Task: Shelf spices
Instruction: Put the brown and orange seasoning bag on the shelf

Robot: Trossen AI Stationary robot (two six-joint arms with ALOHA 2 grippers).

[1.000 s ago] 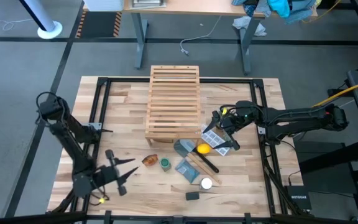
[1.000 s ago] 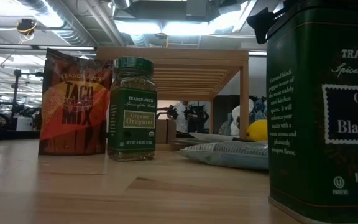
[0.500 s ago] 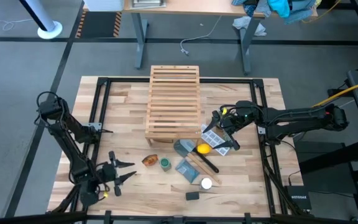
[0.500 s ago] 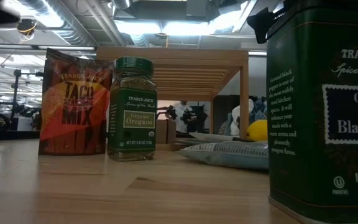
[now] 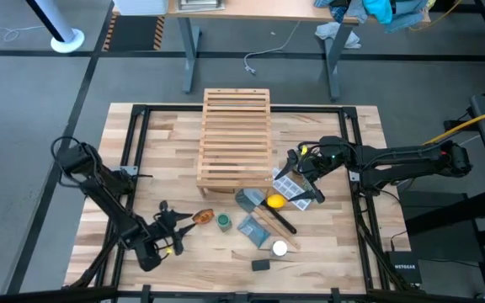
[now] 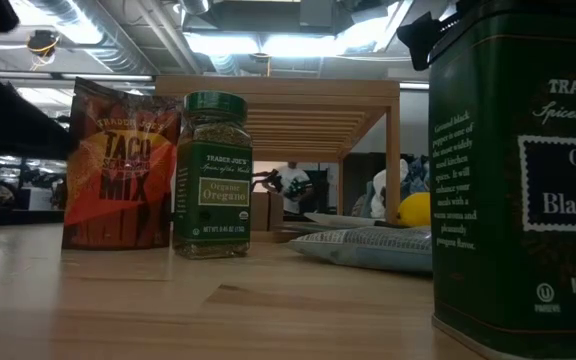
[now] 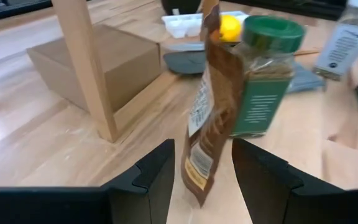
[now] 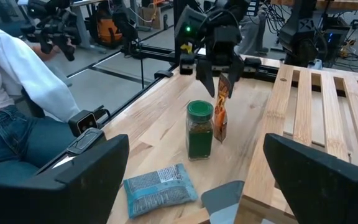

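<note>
The orange-brown packet at the low view's left reads "TRADER JOE'S TACO … MIX", the green-lidded jar beside it "TRADER JOE'S Organic Oregano", and the dark green tin at right "TRADER…", "Spices of the…", "Black", "NET W…"

My counter is a pale butcher-block top edged by a black metal frame, standing on a grey floor crossed by dark lines. Beyond it stands a light-wood desk on 2 grey legs, with blue cloth heaped at 1 end, a loose cable on the floor below and a white round pedestal base off to the side. Across the room I see bright ceiling lights among exposed ducts, and a seated person in a white sleeve and jeans.
</note>
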